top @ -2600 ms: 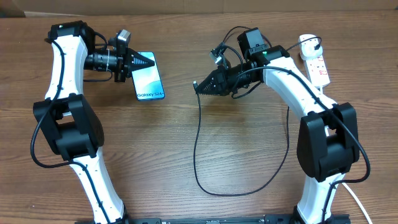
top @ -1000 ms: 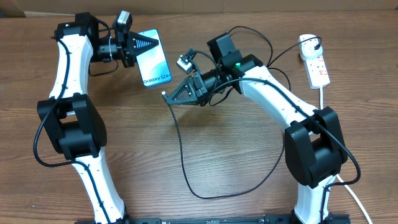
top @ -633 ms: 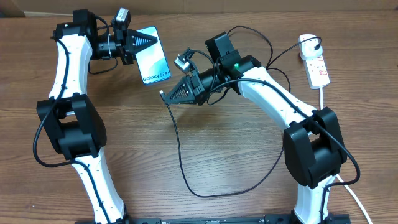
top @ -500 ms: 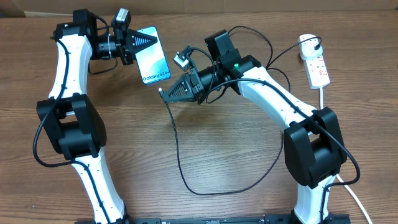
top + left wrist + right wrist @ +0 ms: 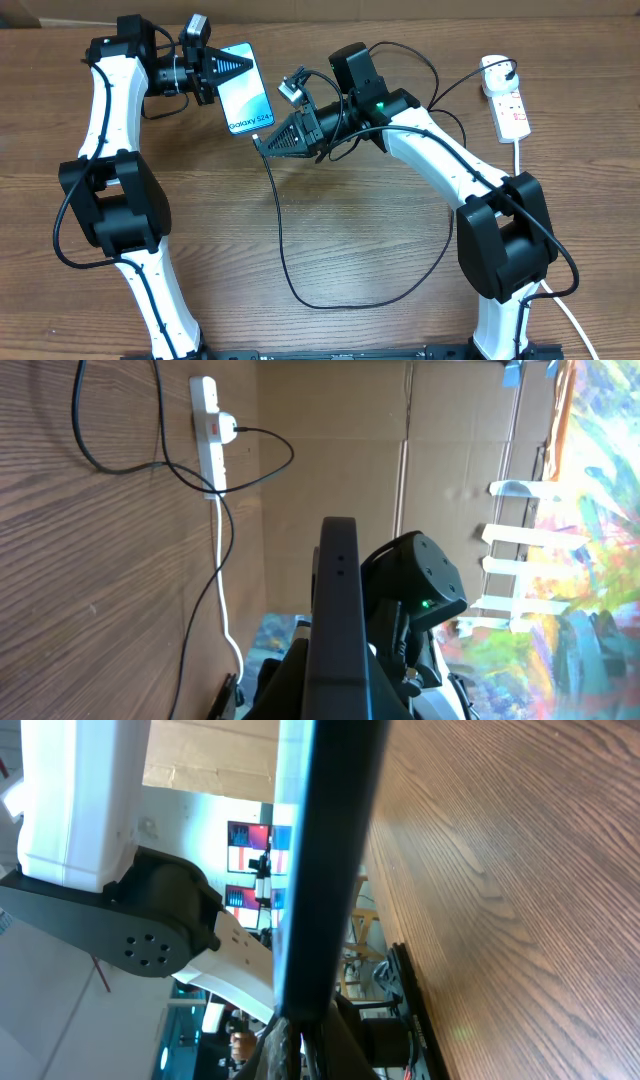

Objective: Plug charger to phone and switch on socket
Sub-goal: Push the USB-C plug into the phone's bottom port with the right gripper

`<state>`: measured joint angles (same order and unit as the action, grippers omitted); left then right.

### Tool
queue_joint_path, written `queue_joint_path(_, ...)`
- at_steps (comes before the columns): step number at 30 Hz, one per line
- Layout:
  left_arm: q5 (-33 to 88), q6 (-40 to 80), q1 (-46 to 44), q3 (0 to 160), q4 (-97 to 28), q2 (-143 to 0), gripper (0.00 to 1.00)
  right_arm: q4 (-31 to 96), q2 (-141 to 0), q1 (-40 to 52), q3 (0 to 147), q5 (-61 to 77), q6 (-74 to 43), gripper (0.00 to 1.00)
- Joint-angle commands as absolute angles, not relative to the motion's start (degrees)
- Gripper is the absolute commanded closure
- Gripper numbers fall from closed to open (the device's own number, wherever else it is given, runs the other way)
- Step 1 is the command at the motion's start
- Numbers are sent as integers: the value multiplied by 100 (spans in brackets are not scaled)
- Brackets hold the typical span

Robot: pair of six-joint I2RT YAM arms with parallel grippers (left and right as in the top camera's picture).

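Note:
My left gripper [image 5: 226, 72] is shut on the phone [image 5: 249, 94] and holds it above the table, lit screen up, the "Galaxy S24" end towards the right arm. My right gripper [image 5: 263, 142] is shut on the charger's plug tip, which is just short of the phone's lower end. In the right wrist view the phone [image 5: 330, 860] stands edge-on, with the plug [image 5: 300, 1032] close to its end, not yet seated. The black cable [image 5: 283, 250] loops over the table to the white adapter [image 5: 497, 68] in the socket [image 5: 512, 108]. In the left wrist view the phone [image 5: 338, 610] is edge-on.
The socket [image 5: 208, 430] with the adapter [image 5: 227, 430] also shows in the left wrist view, its thick white cord [image 5: 226, 610] trailing off. Cardboard walls stand behind the table. Both arm bases sit at the table's front edge.
My right gripper has moved left and up with the plug until its tip is just short of the phone's lower end. Earliest on, my left gripper lifted the phone; it has held still since.

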<state>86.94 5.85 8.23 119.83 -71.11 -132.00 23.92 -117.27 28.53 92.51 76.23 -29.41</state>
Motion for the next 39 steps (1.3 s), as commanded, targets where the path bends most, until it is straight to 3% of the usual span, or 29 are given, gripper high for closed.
queue_joint_path(1, 8790, 646, 810, 12081, -7135, -12921, 96, 2294, -11616, 2845, 9271, 7682, -3028, 96)
queue_joint_path(39, 8512, 646, 810, 12081, -7367, -12921, 96, 2102, -11616, 2724, 9271, 7671, -3026, 96)
